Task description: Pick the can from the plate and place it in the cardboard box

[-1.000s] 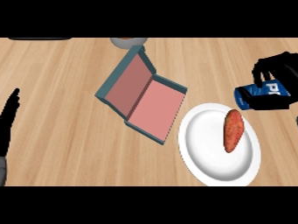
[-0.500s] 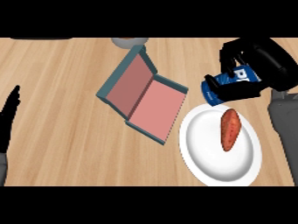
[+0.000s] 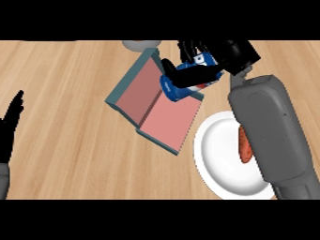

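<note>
A blue can point(image 3: 190, 80) with red and white markings lies tilted in my right hand point(image 3: 221, 55), whose fingers are curled round it. The can hangs over the right edge of the open cardboard box point(image 3: 159, 105), which has teal walls and a pink inside. My grey right forearm point(image 3: 270, 136) crosses the white plate point(image 3: 221, 161) at the lower right and hides part of it. A reddish sausage-like piece point(image 3: 245, 146) lies on the plate, half hidden by the forearm. My left hand point(image 3: 3, 133) rests open at the left edge, fingers up.
A grey round object point(image 3: 140, 45) shows at the top edge behind the box. Bare wooden counter point(image 3: 72, 154) stretches between the left hand and the box.
My right hand has carried the can leftward from above the plate's far edge to the box's right side. The forearm now covers part of the plate. The left hand has not moved.
</note>
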`<state>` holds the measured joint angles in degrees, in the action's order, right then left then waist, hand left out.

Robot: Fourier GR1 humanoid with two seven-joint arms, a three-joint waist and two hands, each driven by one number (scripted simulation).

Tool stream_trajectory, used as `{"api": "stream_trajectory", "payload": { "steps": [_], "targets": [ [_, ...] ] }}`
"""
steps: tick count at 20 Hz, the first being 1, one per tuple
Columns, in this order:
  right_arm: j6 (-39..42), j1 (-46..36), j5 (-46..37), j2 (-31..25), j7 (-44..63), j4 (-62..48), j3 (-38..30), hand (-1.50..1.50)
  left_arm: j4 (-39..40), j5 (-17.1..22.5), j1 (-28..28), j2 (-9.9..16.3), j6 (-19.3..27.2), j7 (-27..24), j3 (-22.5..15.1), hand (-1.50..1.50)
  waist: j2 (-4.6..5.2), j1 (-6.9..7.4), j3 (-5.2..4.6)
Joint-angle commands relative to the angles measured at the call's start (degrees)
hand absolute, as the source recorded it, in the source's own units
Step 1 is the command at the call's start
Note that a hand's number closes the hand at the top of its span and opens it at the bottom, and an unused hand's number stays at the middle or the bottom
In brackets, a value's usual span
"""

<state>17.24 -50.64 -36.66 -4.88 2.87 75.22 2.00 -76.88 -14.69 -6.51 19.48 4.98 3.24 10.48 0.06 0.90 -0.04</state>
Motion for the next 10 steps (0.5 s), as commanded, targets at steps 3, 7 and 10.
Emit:
{"api": "stream_trajectory", "payload": {
  "steps": [3,7,10],
  "targets": [
    [-3.11,-8.52,0.3,4.71,2.83,-11.82,-0.01,1.5,-1.29,0.09,0.79,0.29,-1.04,0.8,0.5,0.0,0.04,0.1,0.03],
    [-13.73,-12.96,2.45,4.81,0.49,-25.29,5.02,1.5,0.37,-1.03,-0.52,-1.43,0.38,-0.66,-0.54,0.0,0.37,1.08,0.0],
    [-18.97,-15.02,3.68,4.85,-1.49,-33.86,8.38,1.5,0.74,-1.05,-0.11,-1.86,-0.28,-2.2,-1.26,0.0,0.67,1.99,-0.02]
  ]
}}
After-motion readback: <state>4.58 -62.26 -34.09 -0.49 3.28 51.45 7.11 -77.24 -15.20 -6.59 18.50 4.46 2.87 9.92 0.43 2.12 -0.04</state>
